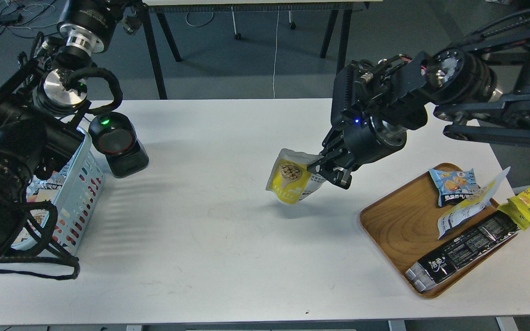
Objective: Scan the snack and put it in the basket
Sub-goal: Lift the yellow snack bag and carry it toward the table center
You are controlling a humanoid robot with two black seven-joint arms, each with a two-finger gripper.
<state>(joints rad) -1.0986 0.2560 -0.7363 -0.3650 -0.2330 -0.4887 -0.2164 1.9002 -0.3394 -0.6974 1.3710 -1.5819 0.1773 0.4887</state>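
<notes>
Where the left arm crowds the frame's edge, the light blue slotted plastic basket (81, 193) sits on the white counter (210, 239) — the left claw's fingers cannot be told apart, but the black scanner (117, 142) stands by itself beside the basket. Mid-counter, the right claw (328, 169) pinches the yellow-and-white stand-up pouch (290, 181), tilted above the surface. Farther right lies a wooden tray (398, 225) of packets.

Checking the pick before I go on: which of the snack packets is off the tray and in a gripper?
The yellow-and-white pouch, printed with a round picture of pale balls. The right gripper holds it above the table; the other packets lie on the wooden tray.
</notes>
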